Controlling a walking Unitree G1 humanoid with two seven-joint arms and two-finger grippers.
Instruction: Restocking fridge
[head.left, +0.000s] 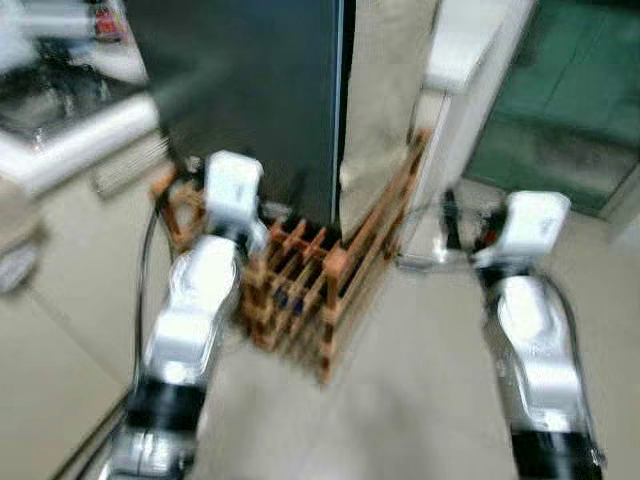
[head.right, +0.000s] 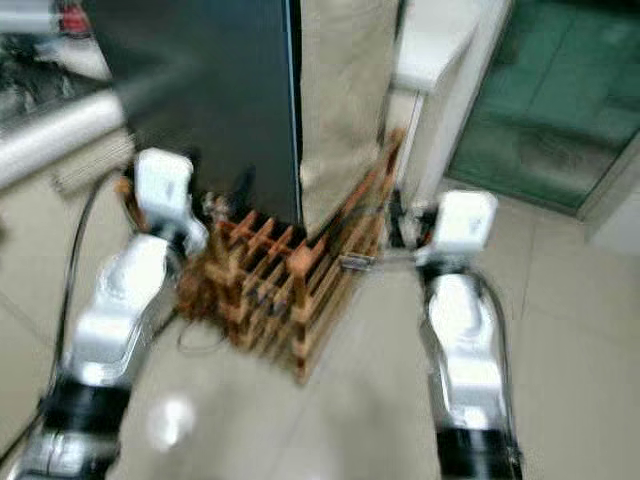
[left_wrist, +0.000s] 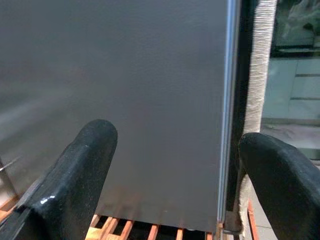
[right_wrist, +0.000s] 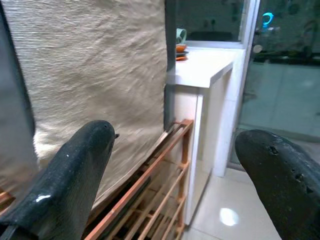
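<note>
The dark grey fridge stands ahead with its door shut, its beige textured side panel to the right. The eye views are blurred. My left arm reaches forward at the left, its white wrist near the fridge's lower front. In the left wrist view my left gripper is open and empty, facing the grey door. My right arm's wrist is at the right. In the right wrist view my right gripper is open and empty, facing the beige panel.
A wooden slatted rack stands on the floor at the fridge's foot, between my arms. A white counter with dishes is right of the fridge, a glass door beyond. A countertop runs along the left. Pale tiled floor lies ahead.
</note>
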